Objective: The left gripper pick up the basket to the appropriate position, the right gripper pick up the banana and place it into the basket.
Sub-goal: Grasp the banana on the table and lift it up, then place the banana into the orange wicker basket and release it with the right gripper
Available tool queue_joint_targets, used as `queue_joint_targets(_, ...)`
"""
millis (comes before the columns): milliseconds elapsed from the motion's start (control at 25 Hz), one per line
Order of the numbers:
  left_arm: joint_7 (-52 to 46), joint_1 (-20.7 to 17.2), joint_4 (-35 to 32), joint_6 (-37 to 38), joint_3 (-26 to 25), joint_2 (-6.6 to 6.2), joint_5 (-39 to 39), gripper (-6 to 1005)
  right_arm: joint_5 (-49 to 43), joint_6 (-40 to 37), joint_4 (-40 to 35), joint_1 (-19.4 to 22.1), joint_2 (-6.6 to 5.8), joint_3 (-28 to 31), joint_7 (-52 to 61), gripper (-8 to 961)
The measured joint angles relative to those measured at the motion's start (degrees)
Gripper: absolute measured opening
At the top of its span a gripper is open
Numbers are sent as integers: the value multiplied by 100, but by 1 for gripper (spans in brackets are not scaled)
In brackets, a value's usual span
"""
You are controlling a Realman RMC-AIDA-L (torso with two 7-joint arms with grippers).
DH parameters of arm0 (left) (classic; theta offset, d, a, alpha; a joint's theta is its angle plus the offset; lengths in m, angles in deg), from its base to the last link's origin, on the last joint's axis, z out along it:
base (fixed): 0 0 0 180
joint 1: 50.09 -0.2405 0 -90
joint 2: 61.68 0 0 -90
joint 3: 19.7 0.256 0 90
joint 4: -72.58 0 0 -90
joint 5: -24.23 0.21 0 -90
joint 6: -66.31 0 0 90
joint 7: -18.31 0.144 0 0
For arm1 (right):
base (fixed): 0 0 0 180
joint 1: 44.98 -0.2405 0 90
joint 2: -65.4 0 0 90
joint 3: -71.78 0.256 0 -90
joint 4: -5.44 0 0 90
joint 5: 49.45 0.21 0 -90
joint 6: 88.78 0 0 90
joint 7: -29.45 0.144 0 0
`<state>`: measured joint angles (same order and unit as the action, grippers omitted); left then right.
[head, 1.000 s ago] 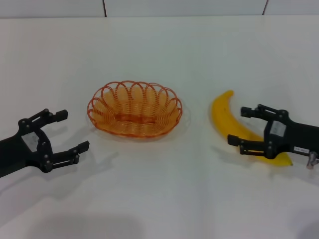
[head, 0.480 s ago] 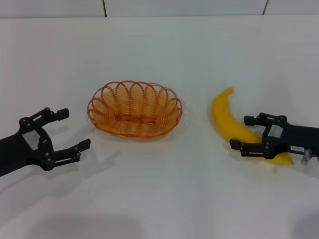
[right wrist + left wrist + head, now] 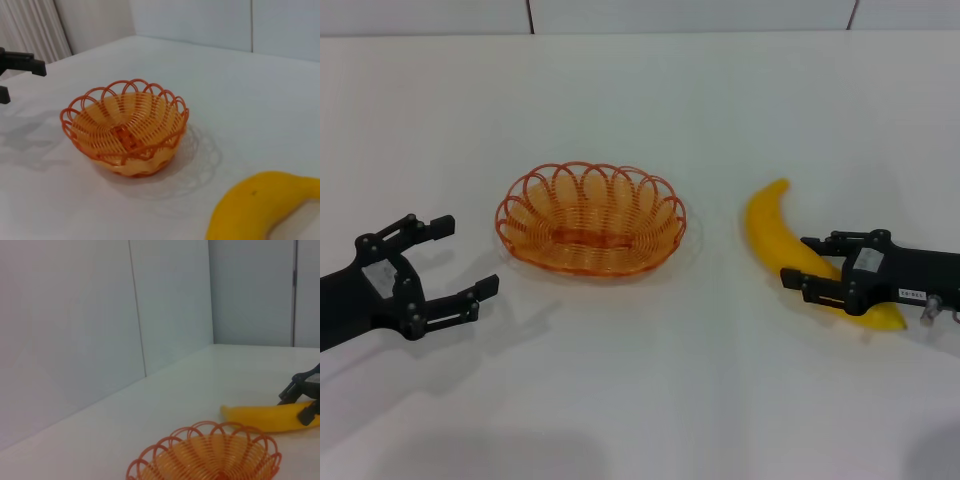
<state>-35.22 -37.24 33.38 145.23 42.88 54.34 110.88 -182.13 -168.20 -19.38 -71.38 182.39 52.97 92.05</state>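
Observation:
The orange wire basket (image 3: 590,220) stands on the white table, left of centre; it also shows in the left wrist view (image 3: 205,456) and the right wrist view (image 3: 125,131). The yellow banana (image 3: 767,222) lies on the table to its right, also in the wrist views (image 3: 260,418) (image 3: 252,210). My right gripper (image 3: 798,260) lies across the banana's near half, one finger on either side of it, with the banana resting on the table. My left gripper (image 3: 463,257) is open and empty, a short way left of the basket and not touching it.
The white table (image 3: 640,100) runs back to a pale panelled wall (image 3: 690,14). Bare table lies between basket and banana and along the front.
The right gripper's fingers have begun to close from a wide gap around the banana. The left gripper has not moved, still open. Basket and banana have not moved.

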Motion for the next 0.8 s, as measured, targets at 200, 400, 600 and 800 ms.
queue_joint_targets(200, -23, 3, 0, 11, -1, 3, 0, 908, 48, -73, -25, -6, 0, 19, -2, 611)
queue_joint_targets(400, -45, 6, 6, 11, 4, -2, 33, 908, 608, -708, -56, -137, -7, 14, -541, 486)
queue_joint_targets(600, -93, 196, 286, 9, 9, -31, 117, 908, 1506, -1910, 135, -640, 13, -3, -1526, 486)
queue_joint_targets(800, -394, 468, 441, -17, 9, -47, 306, 908, 1490, -1845, 532, -1143, 19, -152, -1679, 487)
